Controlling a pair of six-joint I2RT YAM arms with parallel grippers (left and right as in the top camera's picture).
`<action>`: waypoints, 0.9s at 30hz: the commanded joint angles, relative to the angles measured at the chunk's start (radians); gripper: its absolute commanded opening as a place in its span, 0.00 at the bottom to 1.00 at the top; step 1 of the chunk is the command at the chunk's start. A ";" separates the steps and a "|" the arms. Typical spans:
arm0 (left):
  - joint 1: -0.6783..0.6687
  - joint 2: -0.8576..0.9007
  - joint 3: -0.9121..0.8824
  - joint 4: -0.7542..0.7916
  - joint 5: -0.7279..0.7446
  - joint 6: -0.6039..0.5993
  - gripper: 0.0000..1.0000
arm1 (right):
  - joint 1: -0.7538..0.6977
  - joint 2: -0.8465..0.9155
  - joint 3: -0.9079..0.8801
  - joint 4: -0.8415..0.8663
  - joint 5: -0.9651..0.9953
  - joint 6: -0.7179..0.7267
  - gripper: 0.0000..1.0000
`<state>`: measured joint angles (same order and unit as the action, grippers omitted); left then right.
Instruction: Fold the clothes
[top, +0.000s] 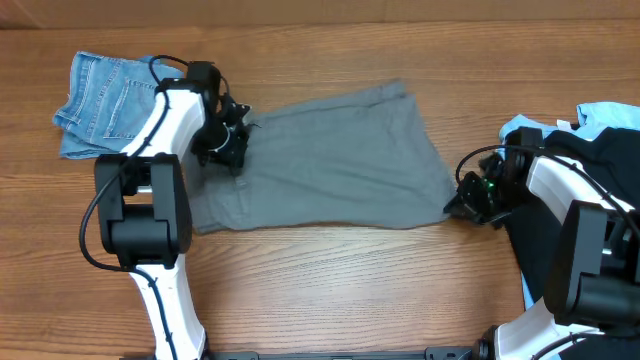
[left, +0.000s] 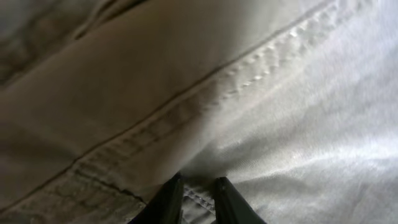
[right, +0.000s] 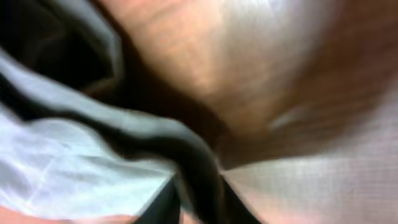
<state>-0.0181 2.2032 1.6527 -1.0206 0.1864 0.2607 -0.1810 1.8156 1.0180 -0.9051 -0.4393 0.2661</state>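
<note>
A grey garment (top: 340, 160) lies spread flat across the middle of the table. My left gripper (top: 228, 150) is at its upper left edge. In the left wrist view the fingers (left: 198, 199) are slightly open at a stitched hem of the grey cloth (left: 186, 93). My right gripper (top: 462, 203) is at the garment's lower right corner. In the blurred right wrist view its fingers (right: 199, 205) are slightly open around a dark fold of cloth, with grey fabric (right: 311, 186) beside it.
Folded blue jeans (top: 105, 100) lie at the far left. A pile of black (top: 590, 150) and light blue (top: 610, 115) clothes sits at the right edge, just behind my right arm. Bare wood table (top: 350, 290) shows in front.
</note>
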 joint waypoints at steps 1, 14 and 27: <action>0.048 0.020 0.031 -0.011 -0.057 -0.018 0.27 | 0.002 -0.074 -0.009 -0.044 0.019 0.001 0.33; -0.003 -0.094 0.280 -0.238 -0.003 -0.041 0.52 | 0.146 -0.330 0.015 0.004 -0.225 0.084 0.55; -0.015 -0.271 0.310 -0.404 -0.003 -0.109 0.55 | 0.594 -0.023 -0.030 0.526 0.033 0.591 0.15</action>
<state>-0.0330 1.9598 1.9484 -1.3998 0.1795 0.1883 0.4068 1.7065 1.0058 -0.4141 -0.5140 0.6926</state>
